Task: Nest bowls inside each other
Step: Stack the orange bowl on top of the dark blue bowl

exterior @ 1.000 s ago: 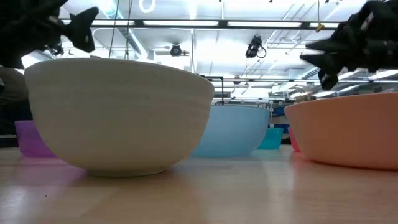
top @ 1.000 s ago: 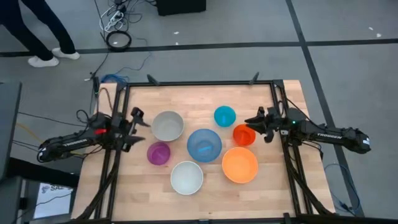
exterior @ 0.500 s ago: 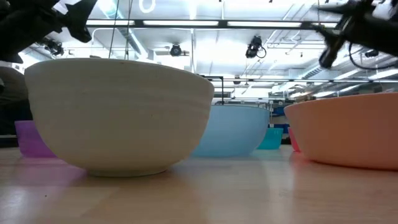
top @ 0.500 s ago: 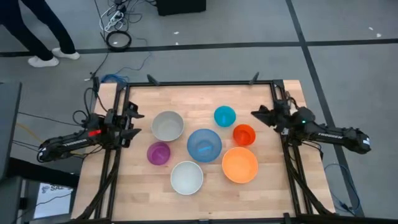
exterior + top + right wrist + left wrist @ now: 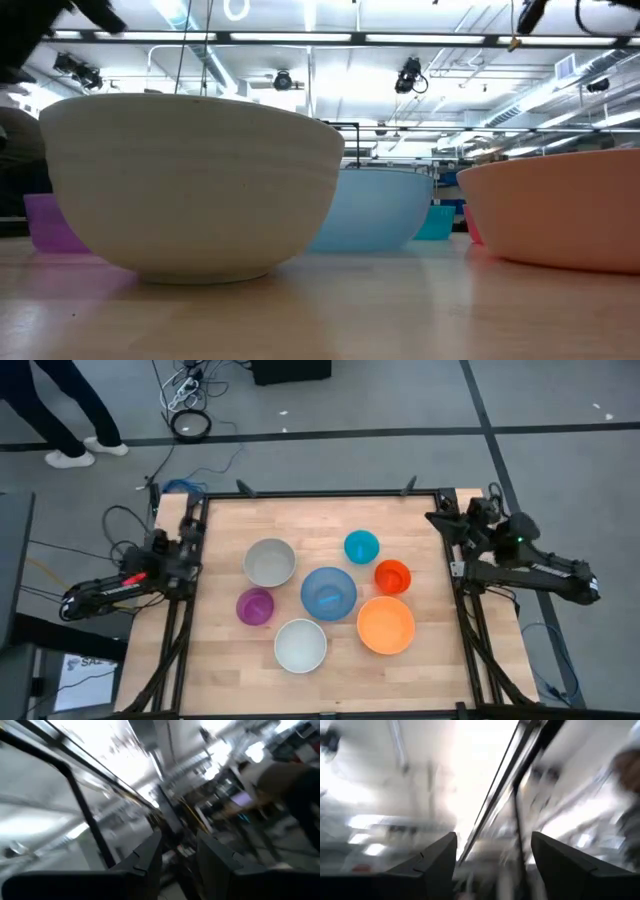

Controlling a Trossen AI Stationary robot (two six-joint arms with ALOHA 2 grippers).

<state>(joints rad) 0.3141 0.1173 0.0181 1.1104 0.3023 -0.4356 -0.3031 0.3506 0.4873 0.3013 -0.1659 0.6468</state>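
Observation:
Seven bowls stand apart, each on its base, on the wooden table: grey (image 5: 269, 561), teal (image 5: 361, 546), red-orange (image 5: 392, 576), blue (image 5: 328, 592), purple (image 5: 255, 606), white (image 5: 300, 645) and orange (image 5: 385, 624). My left gripper (image 5: 185, 550) is at the table's left edge, left of the grey bowl, tipped upward, open and empty (image 5: 492, 865). My right gripper (image 5: 447, 523) is raised over the table's right edge, right of the teal bowl, open with a narrower gap and nothing between its fingers (image 5: 179, 860). Both wrist views look up at the ceiling.
A black metal frame (image 5: 320, 493) runs along the table's far, left and right edges. In the low view the white bowl (image 5: 190, 185) and the orange bowl (image 5: 560, 215) stand nearest, the blue bowl (image 5: 375, 210) behind them. A person's legs (image 5: 60, 410) show on the floor, far left.
My right gripper has drawn back from beside the red-orange bowl toward the table's right far corner, rising and tipping upward. My left gripper has pulled back toward the left edge, risen a little and tipped steeply upward. The bowls have stayed where they were.

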